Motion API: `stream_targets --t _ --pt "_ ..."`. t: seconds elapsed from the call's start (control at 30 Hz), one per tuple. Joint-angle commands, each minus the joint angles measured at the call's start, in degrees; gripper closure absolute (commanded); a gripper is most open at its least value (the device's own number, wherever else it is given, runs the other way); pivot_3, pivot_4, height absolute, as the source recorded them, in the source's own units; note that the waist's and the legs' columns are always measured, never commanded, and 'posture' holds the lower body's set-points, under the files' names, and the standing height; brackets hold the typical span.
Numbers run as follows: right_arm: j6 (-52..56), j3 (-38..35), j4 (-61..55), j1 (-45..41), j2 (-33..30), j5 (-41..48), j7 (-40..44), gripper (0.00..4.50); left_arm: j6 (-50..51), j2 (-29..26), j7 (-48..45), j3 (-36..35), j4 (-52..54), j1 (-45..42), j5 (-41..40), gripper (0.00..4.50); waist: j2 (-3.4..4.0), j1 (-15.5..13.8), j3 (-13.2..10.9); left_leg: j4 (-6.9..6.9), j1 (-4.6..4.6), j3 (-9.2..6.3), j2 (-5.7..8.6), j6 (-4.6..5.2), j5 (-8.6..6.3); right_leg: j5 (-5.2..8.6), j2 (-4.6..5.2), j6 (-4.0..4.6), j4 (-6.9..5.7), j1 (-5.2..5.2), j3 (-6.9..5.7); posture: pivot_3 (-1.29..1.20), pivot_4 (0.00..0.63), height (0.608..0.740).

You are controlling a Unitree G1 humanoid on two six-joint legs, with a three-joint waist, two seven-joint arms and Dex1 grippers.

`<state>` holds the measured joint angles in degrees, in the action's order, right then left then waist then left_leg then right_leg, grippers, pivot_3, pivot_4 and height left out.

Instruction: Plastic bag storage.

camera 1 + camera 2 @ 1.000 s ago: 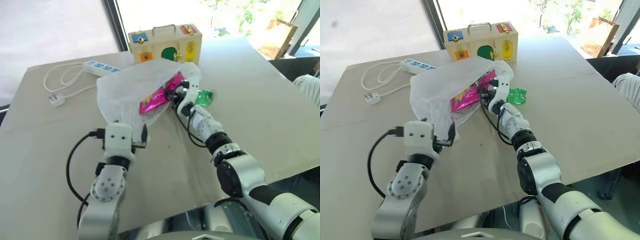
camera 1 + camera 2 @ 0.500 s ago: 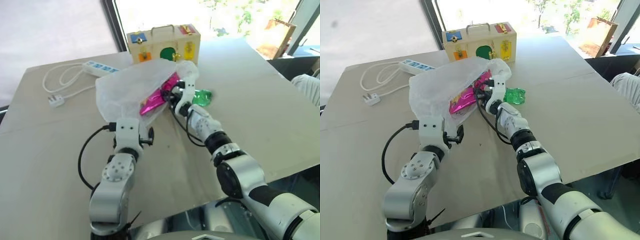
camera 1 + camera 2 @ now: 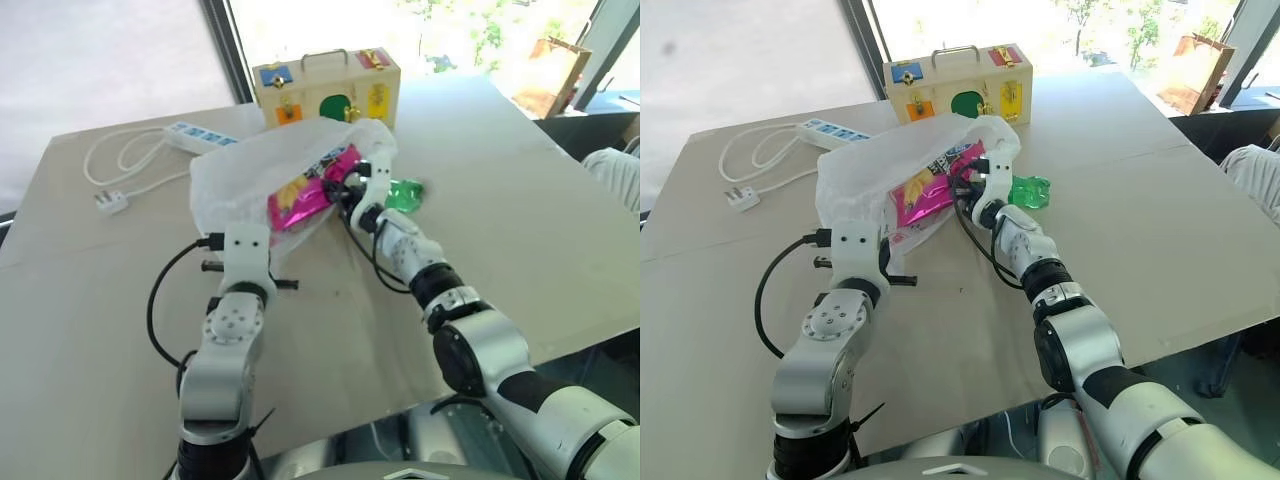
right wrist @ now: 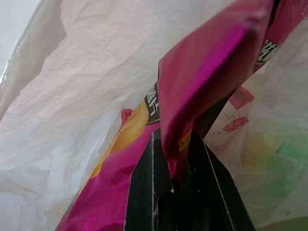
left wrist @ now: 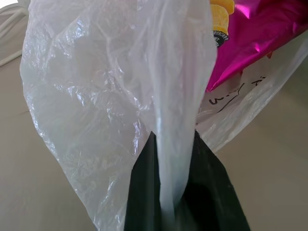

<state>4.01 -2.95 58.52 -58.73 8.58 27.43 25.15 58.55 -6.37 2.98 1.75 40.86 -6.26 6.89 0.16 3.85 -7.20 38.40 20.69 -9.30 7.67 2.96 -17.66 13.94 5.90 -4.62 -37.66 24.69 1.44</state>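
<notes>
My left fingers [image 5: 166,192] are pinched together on a gathered fold of the plastic bag [image 3: 250,170], at the bag's near edge. My right fingers [image 4: 180,187] are clamped on the pink chips packet [image 3: 305,200] inside the bag's open mouth. The bag lies crumpled on the counter [image 3: 500,200], just in front of the wooden box [image 3: 328,87], with a green bottle [image 3: 405,194] beside it.

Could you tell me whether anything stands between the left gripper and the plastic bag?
Nothing visible does: the left gripper is already shut on a gathered fold of the plastic bag, with film pinched directly between its fingers.
</notes>
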Motion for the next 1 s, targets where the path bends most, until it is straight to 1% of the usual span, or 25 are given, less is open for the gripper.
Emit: stream_targets --t 0.03,0.07,0.17,0.27,0.3,0.37,0.4,0.47,0.53,0.57,0.6,0.67,0.73,0.8,0.93,1.0 --pt "-0.7 -0.1 -2.5 3.5 12.4 0.4 -0.1 4.50 -2.3 -0.1 0.9 -0.4 2.9 0.2 1.2 4.45 0.00 0.0 0.0 0.00 0.00 0.00 0.00 0.00 0.00 0.00 0.00 0.00 0.00 0.00 0.00 0.00 0.150 0.740" --pt "-0.7 -0.2 -2.3 3.4 12.5 0.4 -0.1 4.50 -4.2 -0.5 0.5 -0.8 3.0 0.2 1.2 4.45 0.00 0.0 0.0 0.00 0.00 0.00 0.00 0.00 0.00 0.00 0.00 0.00 0.00 0.00 0.00 0.00 0.150 0.740" --pt "-0.5 -1.2 -1.9 2.8 12.8 1.5 -0.5 4.50 -13.5 -4.5 -2.4 -0.7 4.3 1.0 1.2 4.45 0.00 0.0 0.0 0.00 0.00 0.01 0.00 0.00 0.00 0.00 0.00 0.00 0.00 0.00 0.00 0.00 0.150 0.740" --pt "-0.2 -1.9 -2.1 2.0 13.1 2.6 0.1 4.50 -19.2 -7.4 -4.2 -0.7 5.8 3.6 1.2 4.45 0.01 0.0 0.0 -0.01 0.00 0.01 -0.01 0.00 0.00 0.00 0.01 0.00 0.01 0.01 0.01 0.00 0.150 0.740" --pt "1.0 0.4 -4.2 1.8 13.2 2.3 4.6 4.50 -21.8 -8.5 -6.4 -0.6 7.0 7.0 0.0 4.45 0.01 0.1 0.0 -0.02 0.00 0.03 0.00 0.00 0.00 0.00 0.01 0.00 0.03 0.01 0.01 0.00 0.150 0.740" --pt "4.2 3.6 -8.1 0.6 14.0 3.0 10.8 4.50 -25.1 -8.5 -9.5 -1.7 8.8 12.5 -3.6 4.45 0.04 0.6 0.0 -0.05 0.01 0.06 -0.02 0.00 0.00 0.00 0.01 0.00 0.04 0.02 0.05 0.00 0.150 0.740" --pt "7.1 3.8 -10.1 -0.3 14.6 4.9 12.9 4.50 -26.6 -8.3 -10.7 -2.4 9.2 14.2 -5.2 4.45 0.06 0.8 0.0 -0.11 0.01 0.09 -0.02 0.00 0.00 0.00 0.02 0.00 -0.02 0.05 0.11 0.00 0.150 0.740" --pt "14.1 1.3 -13.1 -2.8 16.0 11.4 13.7 4.50 -29.1 -7.8 -12.5 -4.3 9.3 15.1 -8.2 4.45 0.06 0.2 0.0 -0.14 0.05 -0.02 -0.03 0.00 0.00 0.00 0.02 0.00 0.00 0.07 0.06 0.00 0.150 0.740" --pt "20.4 -4.2 -12.3 -6.8 17.6 19.6 10.8 4.50 -30.3 -7.9 -13.7 -6.7 8.5 13.5 -10.3 4.45 0.07 -0.5 0.0 -0.10 0.05 -0.14 -0.03 0.00 0.00 0.00 0.00 0.01 0.13 0.02 -0.06 0.00 0.150 0.740" --pt "21.8 -6.4 -11.0 -8.5 18.2 22.6 9.5 4.50 -30.4 -7.8 -13.9 -7.8 8.0 12.6 -11.3 4.45 0.07 -1.1 0.0 -0.06 0.04 -0.17 -0.03 -0.01 0.00 0.00 0.01 0.02 0.11 -0.01 -0.10 0.00 0.150 0.740" --pt "21.3 -8.1 -8.7 -10.4 18.9 24.2 8.0 4.50 -30.6 -7.5 -14.0 -8.8 7.5 11.8 -12.3 4.45 0.09 -1.4 -0.1 -0.03 0.03 -0.17 -0.03 -0.02 0.00 -0.04 0.00 0.08 0.10 -0.04 -0.11 0.00 0.150 0.740" --pt "16.3 -9.2 -2.4 -13.5 20.0 22.5 5.2 4.50 -30.6 -6.4 -14.5 -10.0 6.7 10.5 -15.1 4.45 0.06 -1.4 -0.1 0.00 0.03 -0.09 -0.02 -0.05 0.03 -0.13 -0.02 0.20 0.13 -0.03 -0.05 0.00 0.150 0.740" --pt "7.5 -8.6 3.7 -15.5 20.8 17.7 0.7 4.50 -31.0 -6.2 -15.7 -10.2 6.5 9.8 -17.3 4.45 -0.01 -1.4 0.0 -0.02 -0.01 -0.05 -0.02 -0.05 0.02 -0.13 -0.02 0.19 0.11 -0.03 -0.04 0.00 0.150 0.740" --pt "-0.2 -9.5 8.2 -17.0 21.2 15.6 -4.7 4.50 -31.4 -6.7 -18.2 -10.6 6.8 8.9 -20.7 4.45 -0.02 -1.5 0.0 -0.07 -0.02 -0.09 -0.03 -0.05 0.02 -0.12 -0.01 0.19 0.07 -0.01 -0.11 0.00 0.150 0.740" --pt "-10.8 -9.6 11.1 -18.3 19.7 11.4 -10.2 4.50 -31.9 -9.1 -20.1 -14.7 4.7 6.0 -24.2 4.45 0.02 -0.9 -0.1 -0.07 0.12 -0.13 -0.01 -0.05 0.03 -0.13 0.00 0.20 0.03 0.06 -0.17 0.00 0.150 0.740" --pt "-12.7 -8.4 11.1 -18.2 18.3 8.7 -10.8 4.50 -32.5 -10.8 -20.7 -16.8 1.6 3.1 -25.1 4.45 0.01 -0.4 -0.1 -0.08 0.10 -0.15 -0.01 -0.06 0.04 -0.12 -0.02 0.20 0.04 0.09 -0.21 0.00 0.150 0.740"
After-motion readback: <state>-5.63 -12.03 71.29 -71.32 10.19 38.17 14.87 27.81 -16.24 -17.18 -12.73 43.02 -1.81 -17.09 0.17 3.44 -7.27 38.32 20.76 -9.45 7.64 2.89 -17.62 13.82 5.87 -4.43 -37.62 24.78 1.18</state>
